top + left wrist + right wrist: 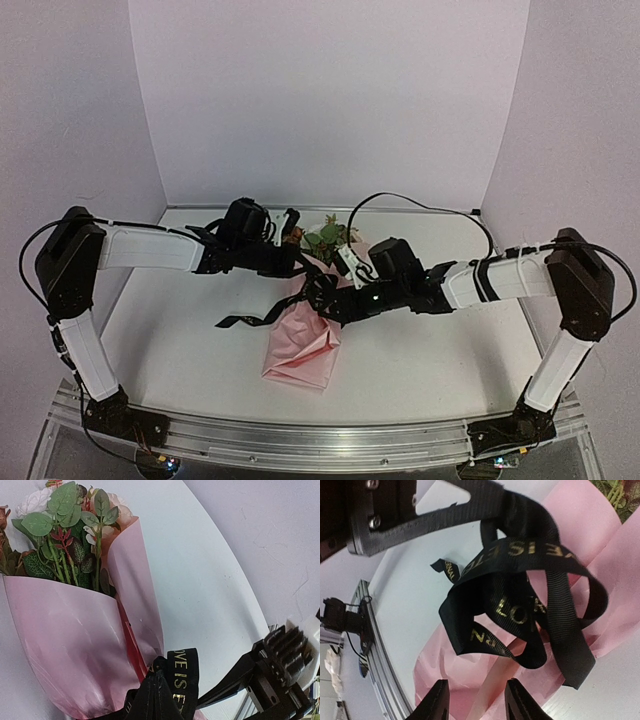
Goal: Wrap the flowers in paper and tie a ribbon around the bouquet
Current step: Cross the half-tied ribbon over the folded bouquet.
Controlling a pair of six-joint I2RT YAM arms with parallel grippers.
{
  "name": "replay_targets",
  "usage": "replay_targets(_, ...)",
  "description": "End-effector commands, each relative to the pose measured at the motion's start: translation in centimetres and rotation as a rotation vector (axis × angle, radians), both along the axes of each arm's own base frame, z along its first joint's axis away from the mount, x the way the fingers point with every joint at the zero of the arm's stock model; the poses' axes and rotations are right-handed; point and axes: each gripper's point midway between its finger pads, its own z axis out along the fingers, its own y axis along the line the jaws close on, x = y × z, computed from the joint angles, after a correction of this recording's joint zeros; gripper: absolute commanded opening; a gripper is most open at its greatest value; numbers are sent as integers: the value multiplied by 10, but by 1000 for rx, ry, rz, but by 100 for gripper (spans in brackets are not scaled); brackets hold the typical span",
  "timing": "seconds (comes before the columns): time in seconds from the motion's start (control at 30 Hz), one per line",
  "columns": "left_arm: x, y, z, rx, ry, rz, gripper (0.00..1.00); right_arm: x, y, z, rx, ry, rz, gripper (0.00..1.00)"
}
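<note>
The bouquet lies mid-table: pink paper (pixel 300 345) wrapped in a cone, with the flowers (pixel 325 238) and green leaves showing at its far end. In the left wrist view the flowers (pixel 65 525) stick out of the paper (pixel 70 640). The black ribbon (pixel 520 605) with gold lettering sits in a loose tangle of loops over the cone's middle, and one tail trails left on the table (pixel 240 322). My left gripper (pixel 292 262) is shut on the ribbon (pixel 182 680). My right gripper (pixel 475 705) hovers over the paper (pixel 470 680) just short of the loops, open, with nothing between its fingers.
An aluminium rail (pixel 320 440) runs along the table's near edge. White walls stand close on the left, back and right. A black cable (pixel 420 205) arcs over the table behind the right arm. The two wrists are close together over the bouquet.
</note>
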Motion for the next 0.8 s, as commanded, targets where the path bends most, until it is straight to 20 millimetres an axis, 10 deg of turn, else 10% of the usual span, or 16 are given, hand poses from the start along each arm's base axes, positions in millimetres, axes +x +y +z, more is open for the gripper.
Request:
replay_targets(0.0,1,-11,11,-36,-8,-31,0,8,4,22,-34,-128,29,40)
replay_targets(0.77,1,-13,7,-30,0,-39,0,11,23,27,-159,-223,73,44)
